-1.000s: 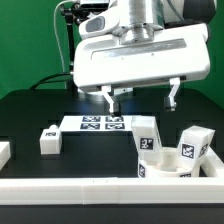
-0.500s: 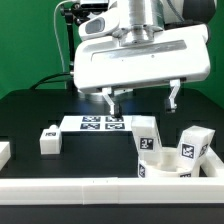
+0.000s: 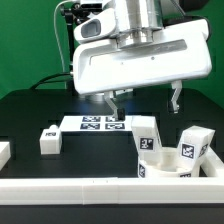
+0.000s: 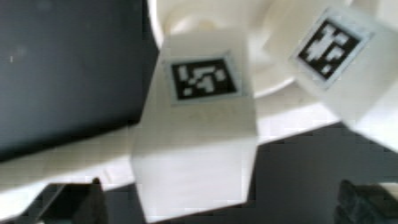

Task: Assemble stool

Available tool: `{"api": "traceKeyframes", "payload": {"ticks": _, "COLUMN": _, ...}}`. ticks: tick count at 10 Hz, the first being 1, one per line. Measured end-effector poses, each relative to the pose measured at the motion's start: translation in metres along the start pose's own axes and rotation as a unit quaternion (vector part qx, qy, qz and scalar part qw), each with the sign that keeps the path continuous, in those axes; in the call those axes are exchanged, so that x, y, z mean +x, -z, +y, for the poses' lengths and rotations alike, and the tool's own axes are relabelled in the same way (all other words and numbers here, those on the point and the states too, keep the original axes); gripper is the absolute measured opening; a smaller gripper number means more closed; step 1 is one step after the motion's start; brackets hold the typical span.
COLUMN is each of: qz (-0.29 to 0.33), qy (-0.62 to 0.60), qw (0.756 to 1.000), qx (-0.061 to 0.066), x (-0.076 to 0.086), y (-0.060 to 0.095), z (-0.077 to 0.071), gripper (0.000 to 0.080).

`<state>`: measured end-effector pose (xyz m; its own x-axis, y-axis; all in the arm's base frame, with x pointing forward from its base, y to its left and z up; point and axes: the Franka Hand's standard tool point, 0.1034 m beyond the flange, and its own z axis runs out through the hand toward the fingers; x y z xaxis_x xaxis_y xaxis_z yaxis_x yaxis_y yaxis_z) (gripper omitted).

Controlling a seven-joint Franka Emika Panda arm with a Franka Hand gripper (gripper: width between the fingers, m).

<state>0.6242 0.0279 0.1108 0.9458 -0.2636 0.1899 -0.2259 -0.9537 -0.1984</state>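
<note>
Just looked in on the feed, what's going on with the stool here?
Nothing is held yet. The gripper hangs above the table with its fingers open and empty. The seat lies on the exterior view's right by the front rail, with tagged legs bunched at it. Another leg stands alone on the exterior view's left, near the marker board. The wrist view faces one leg at the seat.

Your gripper (image 3: 144, 108) points down at a slight tilt with its jaws spread wide. Its two dark fingers (image 3: 112, 104) hang below the broad white wrist housing (image 3: 135, 62). The finger on the exterior view's left sits a little lower than the other.
</note>
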Motion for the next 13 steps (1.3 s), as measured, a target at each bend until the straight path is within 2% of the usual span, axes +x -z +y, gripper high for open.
{"api": "traceKeyframes", "payload": {"ticks": 4, "qz": -0.118, "qy": -0.003, "qw": 0.993, "qx": 0.015, "x": -0.010, "y": 0.001, "z": -0.003, "gripper": 0.0649}}
{"api": "traceKeyframes", "payload": {"ticks": 8, "qz": -0.118, "qy": 0.010, "qw": 0.993, "qx": 0.016, "x": -0.006, "y": -0.001, "z": -0.001, "gripper": 0.0649}}
{"api": "traceKeyframes", "payload": {"ticks": 10, "qz": -0.116, "qy": 0.092, "qw": 0.989, "qx": 0.024, "x": -0.005, "y": -0.003, "z": 0.005, "gripper": 0.0649}}
{"api": "traceKeyframes", "payload": {"ticks": 12, "qz": -0.103, "qy": 0.223, "qw": 0.969, "qx": 0.030, "x": -0.002, "y": -0.004, "z": 0.010, "gripper": 0.0649}}
{"api": "traceKeyframes", "payload": {"ticks": 13, "qz": -0.103, "qy": 0.247, "qw": 0.963, "qx": 0.031, "x": -0.003, "y": -0.006, "z": 0.009, "gripper": 0.0649}}
